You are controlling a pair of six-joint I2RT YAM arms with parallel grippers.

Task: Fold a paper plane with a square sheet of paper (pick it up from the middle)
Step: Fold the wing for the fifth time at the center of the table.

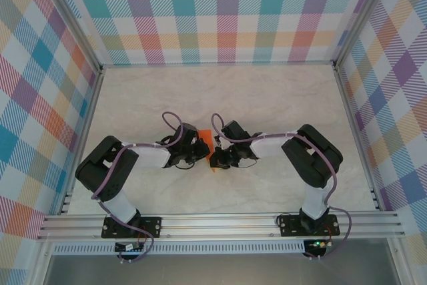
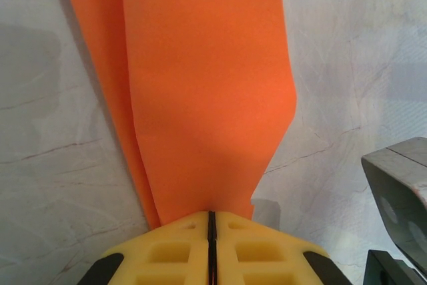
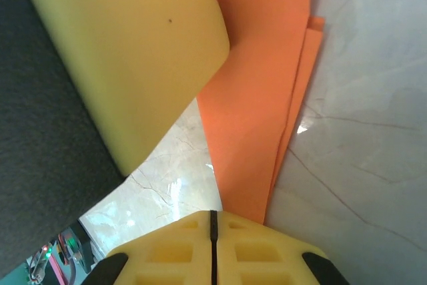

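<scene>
The orange sheet of paper (image 1: 208,140), folded into a long narrow layered shape, lies on the marble table between my two grippers. In the left wrist view the paper (image 2: 207,85) runs away from my left gripper (image 2: 211,215), whose yellow jaws are shut with their tips over its narrow end. My right gripper (image 3: 213,213) is shut too, its tips at the same end of the paper (image 3: 260,98). In neither view does the paper sit in the seam between the jaws. From above, the left gripper (image 1: 197,151) and right gripper (image 1: 219,158) nearly touch.
The left gripper's yellow finger (image 3: 147,51) looms close in the right wrist view, and grey parts of the right gripper (image 2: 400,191) enter the left wrist view. Plaid walls (image 1: 220,11) and aluminium rails (image 1: 220,221) enclose the table (image 1: 267,98).
</scene>
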